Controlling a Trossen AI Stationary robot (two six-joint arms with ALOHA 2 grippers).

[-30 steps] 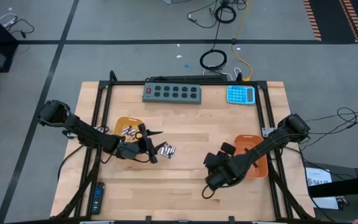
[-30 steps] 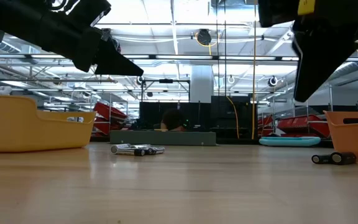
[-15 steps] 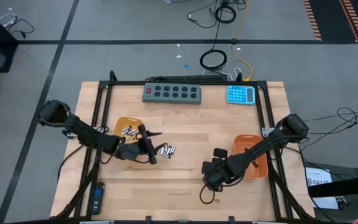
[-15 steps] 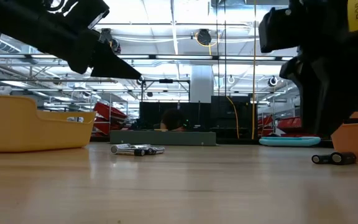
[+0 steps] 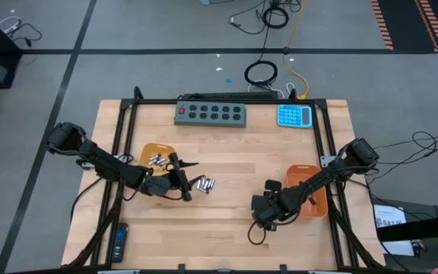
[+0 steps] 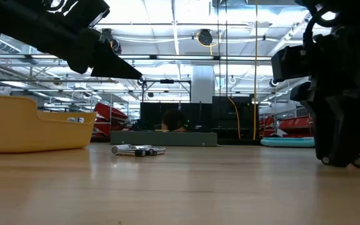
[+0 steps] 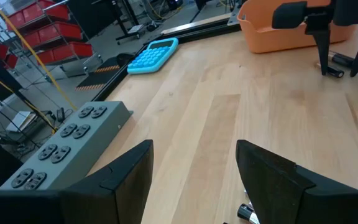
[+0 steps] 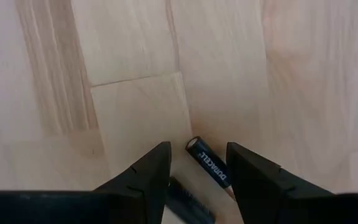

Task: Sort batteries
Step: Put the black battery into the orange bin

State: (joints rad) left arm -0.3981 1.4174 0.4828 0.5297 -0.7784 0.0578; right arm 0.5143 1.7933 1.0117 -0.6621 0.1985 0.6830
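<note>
Looking past our left gripper [image 7: 194, 186], fingers spread wide, we see mostly bare wooden table [image 7: 229, 124]. Off to one side sit a grey power strip [image 7: 67, 140] and a blue calculator [image 7: 152, 55]. Farther out, our right gripper [image 7: 337, 59] straddles a dark battery [image 7: 335, 71] beside the orange tray [image 7: 278, 34] (another battery end [image 7: 246, 213] peeks in right at the frame edge).

On the table [image 5: 226, 156], a power strip [image 5: 211, 113] is placed at the far edge, with a calculator [image 5: 295, 116] to its right; one tray [image 5: 152, 151] is set on the left side and another tray [image 5: 316, 207] on the right; some batteries [image 5: 157, 160] are found in the left tray; a group of batteries [image 5: 204, 183] is laid just right of it; a remote control [image 5: 118, 243] is placed by the table's near left corner.
</note>
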